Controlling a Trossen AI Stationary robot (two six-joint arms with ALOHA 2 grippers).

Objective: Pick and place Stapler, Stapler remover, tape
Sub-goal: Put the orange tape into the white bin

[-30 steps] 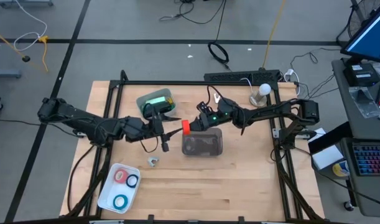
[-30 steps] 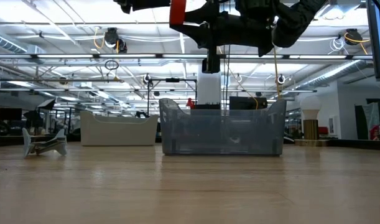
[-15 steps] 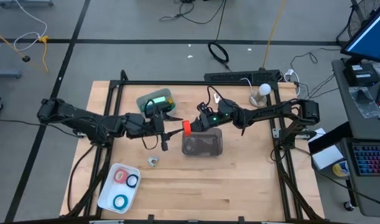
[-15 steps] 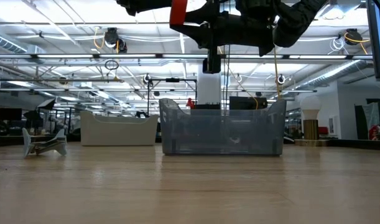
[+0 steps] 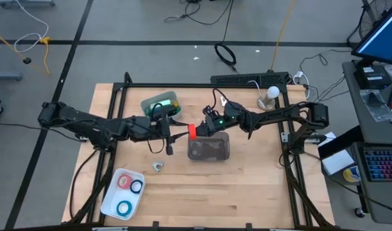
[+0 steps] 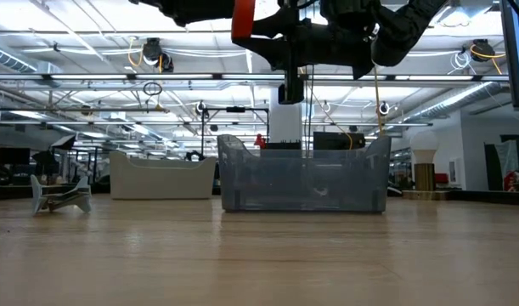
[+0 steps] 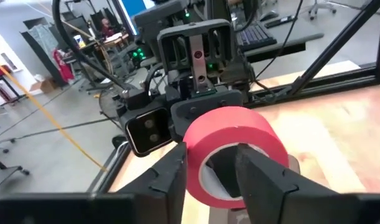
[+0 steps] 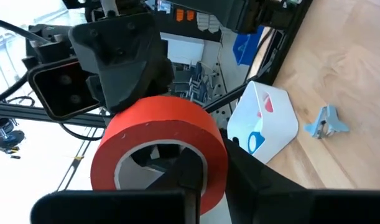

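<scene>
A red tape roll (image 5: 192,131) hangs in the air beside the clear bin's (image 5: 208,147) left rim. My right gripper (image 8: 208,180) is shut on it, reaching in from the table's right. My left gripper (image 7: 211,180) comes level from the left, open; its fingers straddle the roll's wall, one outside and one in the hole. The mint-green stapler (image 5: 160,104) lies in a dish at the far side. The stapler remover (image 5: 158,167) rests on the wood. Red, blue and teal tape rolls lie in a white tray (image 5: 112,204). My right gripper pinches the roll's wall (image 8: 219,163), one finger (image 8: 188,177) inside the hole and one outside. The fingers come level from the table's right. The roll stands on edge, lifted clear of table and bin. My left gripper: whether its fingers (image 7: 177,183) touch the roll's wall (image 7: 194,174) I cannot tell.
The clear bin (image 6: 301,183) stands mid-table right under the right arm. A black frame (image 5: 202,85) runs round the table's edges. A lamp bulb (image 5: 271,94) and cables sit at the far right. Bare wood lies along the near edge.
My left gripper has turned a little at the red roll. The roll has stayed where it was in my right gripper.
</scene>
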